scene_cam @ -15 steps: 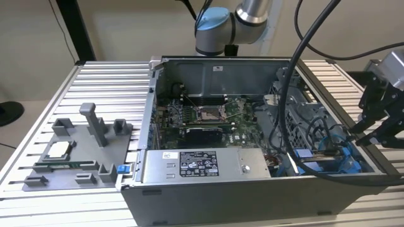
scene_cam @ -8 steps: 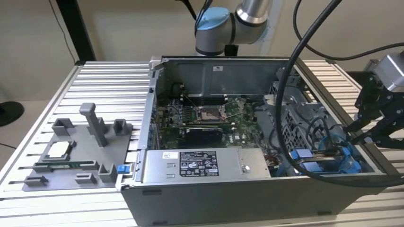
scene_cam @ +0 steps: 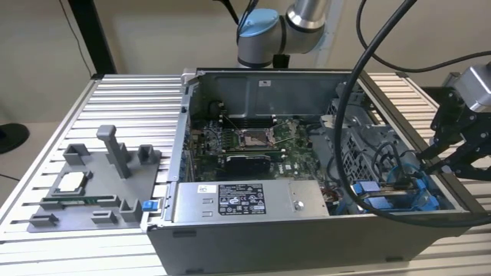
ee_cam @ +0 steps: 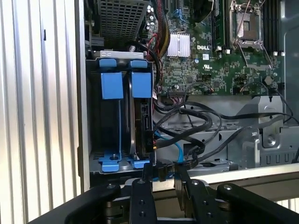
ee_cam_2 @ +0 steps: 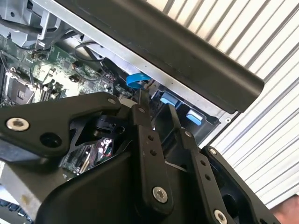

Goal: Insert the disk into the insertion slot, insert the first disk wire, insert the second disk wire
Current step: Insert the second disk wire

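Observation:
The disk (ee_cam: 142, 119) stands on edge in its blue carrier inside the insertion slot (ee_cam: 93, 130), at the case corner near the exterior view's right (scene_cam: 368, 190). Beside it sits a second blue carrier (ee_cam: 112, 86). My gripper (ee_cam: 163, 175) hovers just outside the bay's open end, above the case's right wall (scene_cam: 438, 169). Its black fingers (ee_cam: 142, 186) are shut on a small black wire connector close to the disk's end. A blue wire (ee_cam: 178, 151) and black wires (ee_cam: 187, 126) loop beside the disk. In the second wrist view the fingertips (ee_cam_2: 144, 109) point down at the blue tabs (ee_cam_2: 168, 99).
A grey power supply box with a sticker (scene_cam: 245, 201) fills the case front, with the motherboard (scene_cam: 253, 144) behind it. The case wall's edge (ee_cam_2: 187, 51) runs close to the fingers. A grey fixture plate (scene_cam: 92, 190) lies on the slatted table (scene_cam: 130, 103).

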Action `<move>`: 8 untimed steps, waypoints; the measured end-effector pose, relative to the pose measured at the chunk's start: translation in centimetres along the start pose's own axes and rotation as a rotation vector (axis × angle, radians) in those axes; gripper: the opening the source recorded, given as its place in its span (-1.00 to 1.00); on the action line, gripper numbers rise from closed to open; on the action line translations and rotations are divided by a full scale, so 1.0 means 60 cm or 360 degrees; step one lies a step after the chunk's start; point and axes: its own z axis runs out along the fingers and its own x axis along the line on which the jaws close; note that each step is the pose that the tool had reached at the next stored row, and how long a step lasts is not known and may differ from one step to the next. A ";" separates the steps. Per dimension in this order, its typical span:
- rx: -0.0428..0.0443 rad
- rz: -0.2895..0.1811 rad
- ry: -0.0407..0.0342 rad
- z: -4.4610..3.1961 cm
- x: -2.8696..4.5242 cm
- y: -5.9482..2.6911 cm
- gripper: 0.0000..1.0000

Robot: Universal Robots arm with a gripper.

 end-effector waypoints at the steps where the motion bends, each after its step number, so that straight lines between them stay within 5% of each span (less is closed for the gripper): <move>1: 0.0000 0.0000 0.0000 0.000 0.000 0.000 1.00; 8: 0.0000 0.0000 0.0000 0.001 0.000 0.000 1.00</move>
